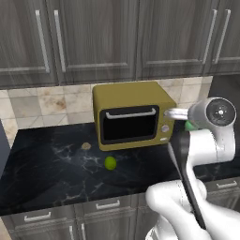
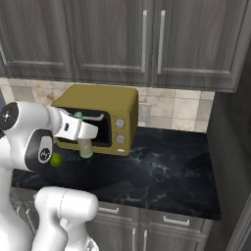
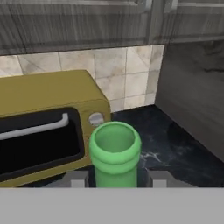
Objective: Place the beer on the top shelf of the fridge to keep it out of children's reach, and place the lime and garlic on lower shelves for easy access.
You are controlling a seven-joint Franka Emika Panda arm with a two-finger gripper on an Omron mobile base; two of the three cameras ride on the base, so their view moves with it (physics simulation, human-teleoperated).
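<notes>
My gripper (image 3: 116,177) is shut on the beer (image 3: 114,153), whose open green neck stands between the two fingertips. From the right base view the bottle (image 2: 86,147) hangs under the gripper (image 2: 84,131), in front of the microwave's door and above the counter. A sliver of the green glass (image 1: 189,125) peeks out behind my arm. The lime (image 1: 110,162) (image 2: 57,159) lies on the black counter in front of the microwave. The garlic (image 1: 86,146) sits a little to its left, further back. The fridge's grey side (image 2: 230,112) rises at the counter's right end; its shelves are out of view.
A mustard-yellow microwave (image 1: 133,115) (image 2: 105,115) stands at the back of the black marble counter (image 2: 166,171), its door closed. Dark wood-grain cupboards (image 1: 117,37) hang above it. Drawers (image 1: 108,206) run under the counter's front edge.
</notes>
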